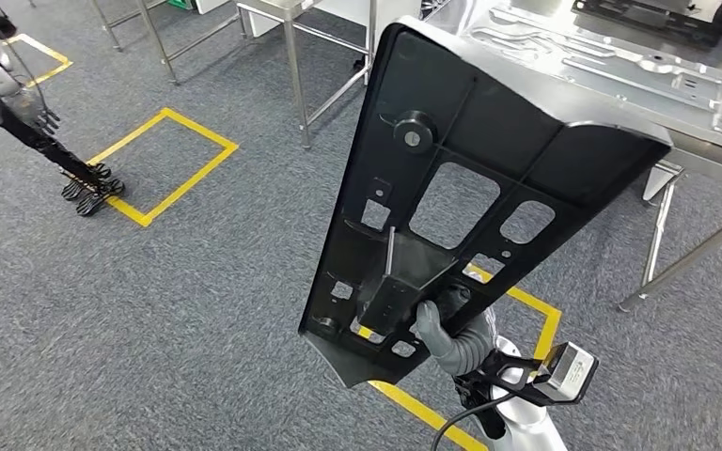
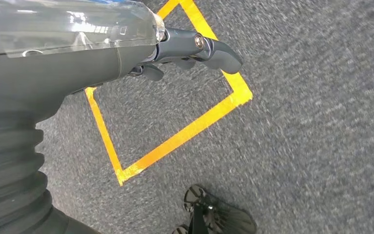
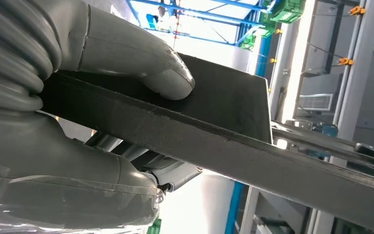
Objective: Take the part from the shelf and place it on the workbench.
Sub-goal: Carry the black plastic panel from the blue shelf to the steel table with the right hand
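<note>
Gripped on its long side near the lower end by the right hand [image 1: 444,324], the long black perforated plastic panel [image 1: 470,178] rose tilted toward the metal workbench [image 1: 705,155], where its far edge risked striking the rim.

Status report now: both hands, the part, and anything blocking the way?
Right hand grips black part, tilted, upper end over workbench edge. Left hand holds nothing, over the carpet. Nothing seen blocking.

Right hand [image 1: 435,324] clamped (left hand [image 2: 190,51] empty)
</note>
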Motion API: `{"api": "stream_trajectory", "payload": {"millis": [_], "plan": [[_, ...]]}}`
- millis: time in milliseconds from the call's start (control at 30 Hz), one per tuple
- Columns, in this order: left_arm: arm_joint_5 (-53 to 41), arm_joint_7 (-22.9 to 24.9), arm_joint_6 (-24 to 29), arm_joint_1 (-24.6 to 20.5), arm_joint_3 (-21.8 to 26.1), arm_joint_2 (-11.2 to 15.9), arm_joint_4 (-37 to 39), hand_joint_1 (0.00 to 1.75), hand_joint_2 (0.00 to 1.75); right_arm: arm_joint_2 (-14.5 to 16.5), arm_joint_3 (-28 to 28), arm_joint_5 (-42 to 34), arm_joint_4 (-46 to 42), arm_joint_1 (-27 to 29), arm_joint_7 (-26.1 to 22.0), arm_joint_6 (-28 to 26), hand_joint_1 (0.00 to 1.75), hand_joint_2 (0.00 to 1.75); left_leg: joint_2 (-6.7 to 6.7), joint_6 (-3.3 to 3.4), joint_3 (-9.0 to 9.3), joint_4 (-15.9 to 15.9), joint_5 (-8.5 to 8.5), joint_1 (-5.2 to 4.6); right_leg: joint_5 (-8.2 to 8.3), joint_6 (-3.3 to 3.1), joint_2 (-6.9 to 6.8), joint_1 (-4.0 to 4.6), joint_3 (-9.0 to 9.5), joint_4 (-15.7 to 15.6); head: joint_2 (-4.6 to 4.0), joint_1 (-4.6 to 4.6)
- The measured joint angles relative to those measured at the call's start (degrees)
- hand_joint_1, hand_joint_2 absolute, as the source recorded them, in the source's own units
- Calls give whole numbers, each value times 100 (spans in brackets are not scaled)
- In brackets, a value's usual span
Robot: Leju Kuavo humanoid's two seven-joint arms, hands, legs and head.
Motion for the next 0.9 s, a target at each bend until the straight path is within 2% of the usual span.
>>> {"api": "stream_trajectory", "payload": {"millis": [100, 133, 200, 233, 267, 300, 333, 367, 400, 433, 500, 533, 600, 633, 667, 700, 733, 767, 800, 833, 900], "plan": [[12, -13, -7, -15, 4, -11, 0, 0, 175, -2, 33, -5, 33, -32, 1, 0, 175, 175, 68, -67, 27, -11, -13, 7, 13, -46, 114, -9, -4, -16, 0, 0], [16, -23, -11, -27, 7, -18, 0, 0, 175, -2, 52, -9, 53, -61, 1, 0, 175, 175, -9, -107, 2, 87, -91, 19, 29, -84, 183, -24, 3, -38, 0, 0], [20, -49, -22, -17, 23, -25, 0, 0, 175, -2, 106, -15, 114, -110, 2, -1, 175, 175, -283, -178, -424, 1006, -511, 42, 62, -158, 403, -53, 24, -68, 0, -2], [21, -66, -31, -4, 32, -27, 0, 0, 175, -3, 132, -17, 143, -126, 2, -4, 175, 175, -419, -193, -620, 1397, -647, 49, 64, -176, 515, -49, 25, -64, 0, -2], [21, -81, -39, 9, 38, -26, 0, 0, 175, -5, 152, -17, 165, -126, 2, -10, 175, 175, -462, -194, -738, 1585, -652, 49, 61, -180, 629, -46, 28, -55, 0, -2], [21, -97, -49, 10, 39, -26, 0, 0, 175, -6, 158, -17, 170, -120, 2, -17, 175, 175, -490, -180, -616, 1268, -434, 49, 56, -172, 704, -45, 35, -46, 0, -2], [21, -109, -61, 10, 39, -23, 0, 0, 175, -7, 161, -17, 172, -115, 2, -25, 175, 175, -575, -158, -434, 832, -207, 51, 47, -161, 770, -48, 41, -37, 0, -2], [21, -119, -77, 8, 40, -20, 0, 0, 175, -8, 162, -17, 169, -111, 1, -30, 175, 175, -691, -135, -263, 440, -50, 53, 38, -141, 833, -44, 37, -21, 0, -2], [21, -128, -97, 6, 40, -17, 0, 0, 175, -8, 162, -15, 166, -102, 1, -34, 175, 175, -785, -111, -136, 159, 46, 51, 35, -116, 891, -47, 23, -8, 0, -2], [21, -139, -119, 4, 41, -15, 0, 0, 175, -8, 161, -11, 163, -87, 1, -37, 175, 175, -847, -84, -78, 31, 62, 42, 35, -84, 943, -55, 5, -2, 0, -2], [21, -168, -150, -9, 41, -19, 0, 0, 175, -9, 159, -3, 156, -45, 2, -47, 175, 175, -788, -24, -56, 2, 56, 33, 46, -9, 1033, -66, -20, -10, 0, -2], [21, -184, -158, -19, 42, -22, 0, 0, 175, -10, 157, 0, 152, -27, 1, -55, 175, 175, -733, 12, -43, -22, 68, 40, 28, 24, 997, -64, -26, 8, 0, -2], [22, -212, -161, -31, 42, -33, 0, 0, 175, -10, 156, 4, 148, -28, 1, -66, 175, 175, -611, 83, -19, -73, 90, 66, -166, 79, 747, -49, -165, 301, 0, -1], [22, -222, -160, -27, 42, -40, 0, 0, 175, -10, 157, 7, 151, -34, 0, -68, 175, 175, -545, 105, -13, -81, 89, 61, -341, 96, 585, -58, -323, 622, 0, 0], [22, -229, -160, -18, 42, -46, 0, 0, 175, -9, 158, 8, 160, -41, 0, -68, 175, 175, -480, 120, -14, -80, 82, 56, -525, 116, 483, -70, -526, 1013, 0, 0], [22, -232, -165, -9, 42, -52, 0, 0, 175, -10, 157, 9, 172, -38, 0, -68, 175, 175, -411, 124, -15, -76, 75, 51, -652, 134, 437, -86, -712, 1363, 0, 0], [21, -235, -179, -2, 42, -58, 0, 0, 175, -11, 154, 9, 187, -30, 1, -67, 175, 175, -344, 124, -14, -71, 65, 49, -683, 147, 413, -100, -826, 1568, 0, 0], [20, -237, -197, -1, 42, -63, 0, 0, 175, -12, 151, 10, 198, -24, 1, -67, 175, 175, -280, 118, -10, -64, 52, 49, -602, 154, 392, -110, -830, 1555, 0, -1], [18, -240, -218, -2, 42, -69, 0, 0, 175, -13, 144, 14, 205, -21, 2, -66, 175, 175, -220, 107, 1, -55, 36, 49, -425, 151, 354, -114, -707, 1305, 0, 0], [14, -244, -234, -4, 41, -75, 0, 0, 175, -13, 134, 21, 208, -19, 2, -66, 175, 175, -165, 92, 17, -47, 18, 48, -217, 138, 284, -113, -505, 919, 0, 0], [6, -255, -248, -7, 41, -84, -1, 0, 175, -11, 109, 43, 202, -19, 1, -64, 175, 175, -69, 42, 52, -31, -25, 22, 29, 77, 82, -70, -146, 221, 0, 0]]}}
